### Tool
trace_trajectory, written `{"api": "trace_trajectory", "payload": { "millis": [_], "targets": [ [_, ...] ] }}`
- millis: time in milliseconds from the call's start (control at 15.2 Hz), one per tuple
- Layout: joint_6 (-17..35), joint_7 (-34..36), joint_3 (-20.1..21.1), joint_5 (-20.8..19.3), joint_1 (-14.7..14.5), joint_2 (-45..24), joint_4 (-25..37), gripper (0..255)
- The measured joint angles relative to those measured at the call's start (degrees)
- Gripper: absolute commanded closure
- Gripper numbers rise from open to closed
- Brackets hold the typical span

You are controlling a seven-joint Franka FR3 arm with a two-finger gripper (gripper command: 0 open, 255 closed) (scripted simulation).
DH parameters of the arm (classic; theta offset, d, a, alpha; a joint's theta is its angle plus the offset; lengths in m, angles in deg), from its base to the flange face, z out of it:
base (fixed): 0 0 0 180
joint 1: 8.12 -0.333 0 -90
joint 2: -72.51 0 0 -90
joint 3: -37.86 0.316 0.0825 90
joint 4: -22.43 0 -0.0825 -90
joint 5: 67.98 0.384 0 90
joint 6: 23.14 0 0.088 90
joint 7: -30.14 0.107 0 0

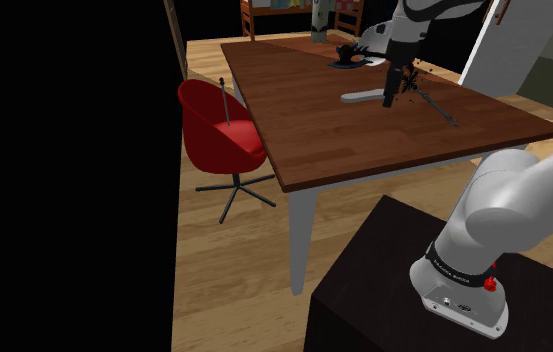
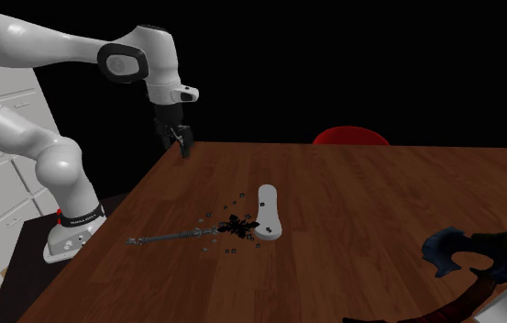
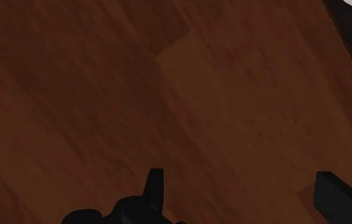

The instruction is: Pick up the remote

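The remote [image 1: 362,97] is a plain white, elongated bar lying flat on the dark wooden table [image 1: 314,140]. In the second exterior view the remote [image 2: 268,213] rests mid-table, well to the right of my black gripper [image 2: 183,149], which hangs above the table's edge near the stand. From the shoulder view the gripper [image 1: 388,100] points down just right of the remote. In the wrist view the gripper [image 3: 244,191] is open, its fingers wide apart over bare wood with nothing between them.
A thin dark spindly object [image 2: 196,235] lies beside the remote. A dark blue shape [image 2: 462,253] sits at the table's far end, seen as a dark item [image 1: 349,58] from the shoulder. A red chair [image 1: 220,128] stands at the table's side. Black area surrounds the room.
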Motion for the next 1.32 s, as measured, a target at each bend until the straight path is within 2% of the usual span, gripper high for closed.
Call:
{"api": "trace_trajectory", "payload": {
  "millis": [198,528,726,924,1122,1320],
  "targets": [
    [2.24,-7.98,-5.37,-0.86,-1.44,-5.29,3.79,0],
    [5.89,-20.46,-13.19,1.04,-5.01,-14.95,10.28,0],
    [7.95,-30.11,-19.03,4.82,-7.24,-22.83,15.56,0],
    [8.93,-40.6,-23.9,11.61,-8.59,-32.5,21.84,0],
    [8.47,-51.42,-25.86,20.29,-6.56,-43.21,28.95,0],
    [6.68,-60.58,-24.26,27.99,-0.99,-53.17,37.22,0]
  ]
}}
